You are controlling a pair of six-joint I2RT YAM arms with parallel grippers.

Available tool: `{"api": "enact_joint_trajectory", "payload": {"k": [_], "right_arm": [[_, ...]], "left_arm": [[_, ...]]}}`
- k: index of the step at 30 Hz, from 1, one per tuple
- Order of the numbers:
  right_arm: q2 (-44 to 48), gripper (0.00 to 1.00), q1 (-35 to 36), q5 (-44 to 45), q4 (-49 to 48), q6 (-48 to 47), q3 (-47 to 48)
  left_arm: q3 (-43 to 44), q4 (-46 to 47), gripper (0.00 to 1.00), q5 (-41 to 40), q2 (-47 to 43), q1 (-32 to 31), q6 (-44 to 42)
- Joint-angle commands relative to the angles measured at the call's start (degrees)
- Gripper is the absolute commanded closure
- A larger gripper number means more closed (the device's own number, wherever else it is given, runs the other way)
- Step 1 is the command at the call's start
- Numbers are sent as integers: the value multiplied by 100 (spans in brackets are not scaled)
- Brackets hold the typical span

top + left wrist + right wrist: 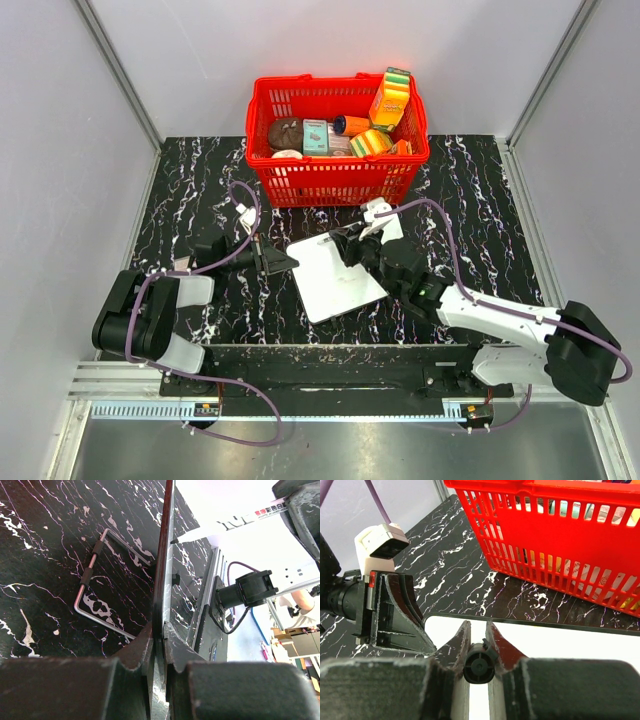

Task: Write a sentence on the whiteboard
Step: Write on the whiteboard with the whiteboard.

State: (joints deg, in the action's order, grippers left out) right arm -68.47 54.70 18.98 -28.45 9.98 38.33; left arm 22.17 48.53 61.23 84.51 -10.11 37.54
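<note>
Clamping the left gripper (288,262) onto the left edge of the whiteboard (340,285), fingers (137,652) nearly pressed together with only the thin board pinched between them. Seeing that board edge-on in the left wrist view, as a dark, narrow strip running up from the fingertips.

Squeezing the right gripper (352,244) tight around a marker (479,666), holding the barrel between the two fingers with its round black butt end facing the right wrist camera. Pointing the marker's fine tip at the board's face near its far edge. Touching it or hovering just off it: cannot tell which.

Showing black lettering and a short line of red characters on the marker's white barrel in the left wrist view, too blurred and cropped for reading. Showing coloured packaging on the boxes inside the red basket (330,180), none of it legible.

Lying over the black, white-veined table (480,220) between the two arms, on the near side of the basket and apart from it, turned at a slant to the table's edges. Looking flat, thin and rectangular with rounded corners, white-faced, with a dark rim along the far edge in the right wrist view. Showing only plain white on the parts of the face in view, with part of it hidden under the right gripper.
</note>
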Motion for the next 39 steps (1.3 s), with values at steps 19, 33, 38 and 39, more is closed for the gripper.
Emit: {"api": "enact_joint_trajectory", "payload": {"k": [19, 33, 38, 39], "right_arm": [[-246, 100, 85, 35, -302, 101, 175], [-158, 100, 111, -79, -144, 162, -9], [-79, 100, 111, 9, -47, 171, -88], [-79, 100, 111, 26, -38, 162, -97]], "left_arm": [[138, 315, 100, 126, 92, 18, -379], [138, 315, 100, 126, 92, 18, -379], [138, 323, 100, 117, 101, 18, -379], [138, 315, 100, 117, 101, 18, -379]]}}
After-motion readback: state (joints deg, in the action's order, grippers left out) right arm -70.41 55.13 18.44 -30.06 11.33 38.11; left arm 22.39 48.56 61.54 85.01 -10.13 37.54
